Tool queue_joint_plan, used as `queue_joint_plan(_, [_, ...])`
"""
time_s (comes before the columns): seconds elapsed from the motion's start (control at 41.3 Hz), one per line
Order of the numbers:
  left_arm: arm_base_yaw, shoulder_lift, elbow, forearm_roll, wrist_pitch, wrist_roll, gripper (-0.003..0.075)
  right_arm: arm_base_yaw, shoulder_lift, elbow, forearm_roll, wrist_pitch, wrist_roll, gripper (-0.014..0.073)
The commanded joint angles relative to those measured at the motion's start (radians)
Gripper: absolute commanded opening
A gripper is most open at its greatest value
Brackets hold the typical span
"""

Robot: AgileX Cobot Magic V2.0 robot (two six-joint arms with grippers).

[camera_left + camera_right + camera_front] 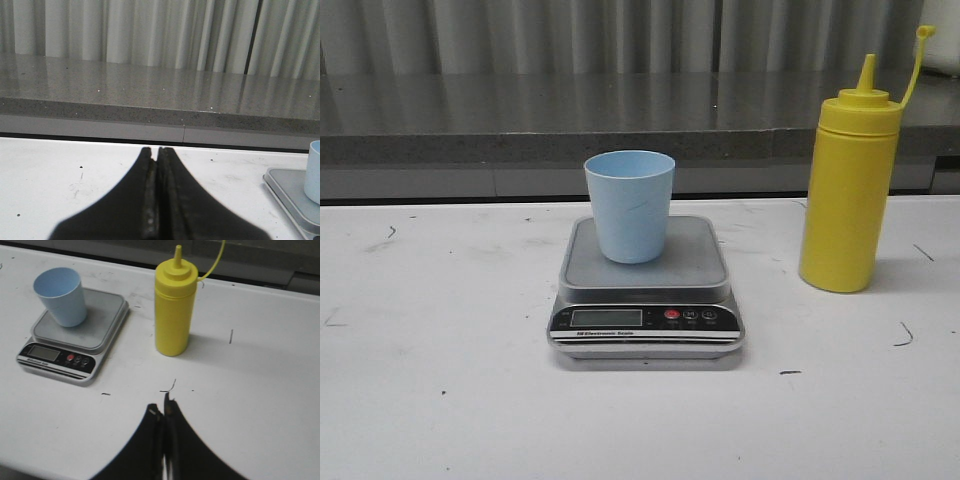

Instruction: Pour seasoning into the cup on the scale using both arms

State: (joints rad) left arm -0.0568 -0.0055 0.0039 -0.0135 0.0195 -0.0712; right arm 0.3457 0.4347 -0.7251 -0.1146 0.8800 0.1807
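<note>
Your bottle (848, 190) stands upright on the white table (440, 400), to the right of the scale (647, 290) and apart from it, its nozzle uncapped and the thin tethered cap (924, 32) sticking up beside it. You'll see the cup (629, 205) upright on the scale's grey platform, toward the back, mouth open (nothing visible inside from the right wrist view). The scale's black front panel, with its display and red button (672, 314), faces you. Your left gripper (157, 152) hovers over bare table, fingers pressed together with nothing between them, the cup and scale just at the edge of its view. Your right gripper (162, 407) is likewise clenched and empty, over the table near the bottle, not touching it.
</note>
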Motion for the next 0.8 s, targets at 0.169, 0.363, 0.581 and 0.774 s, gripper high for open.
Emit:
queue_joint_plan(0.169, [0.0,-0.016,0.025,-0.009,-0.082,-0.007,-0.002,-0.133,-0.179,0.169,-0.023,-0.189,-0.053,-0.0063])
queue_joint_plan(0.363, [0.0,-0.016,0.025,-0.009,-0.082,-0.007,-0.002,-0.215,-0.311,0.394,-0.011,-0.477,-0.158,-0.0064])
queue_joint_plan(0.581, [0.0,-0.016,0.025,-0.009,-0.082,-0.007,-0.002,-0.307,-0.436,0.619,0.013,-0.767,-0.158,-0.0067])
queue_joint_plan(0.774, [0.0,-0.016,0.025,-0.009,-0.082,-0.007,-0.002,-0.325,-0.462,0.75,0.069,-0.914,-0.157,-0.0067])
